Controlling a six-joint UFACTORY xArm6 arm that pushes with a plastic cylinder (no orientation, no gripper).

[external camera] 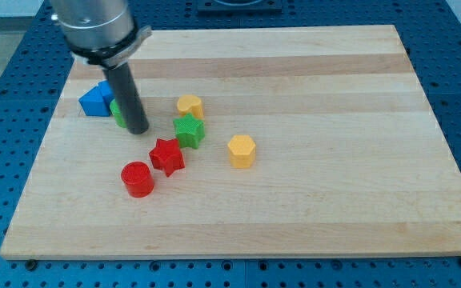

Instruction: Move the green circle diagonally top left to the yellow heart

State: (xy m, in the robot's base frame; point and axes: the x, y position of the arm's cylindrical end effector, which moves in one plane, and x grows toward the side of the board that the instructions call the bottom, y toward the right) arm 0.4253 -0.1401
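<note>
The green circle (118, 112) sits at the view's left, mostly hidden behind my rod. My tip (138, 130) rests on the board right beside it, at its lower right, touching or nearly so. The yellow heart (190, 106) lies to the right of the green circle, a short gap away. A blue block (95, 99) sits just left of the green circle.
A green star (189, 131) lies just below the yellow heart. A red star (167, 155) and a red cylinder (138, 178) lie lower down. A yellow hexagon (242, 150) is to the right. The wooden board (334, 120) lies on a blue perforated table.
</note>
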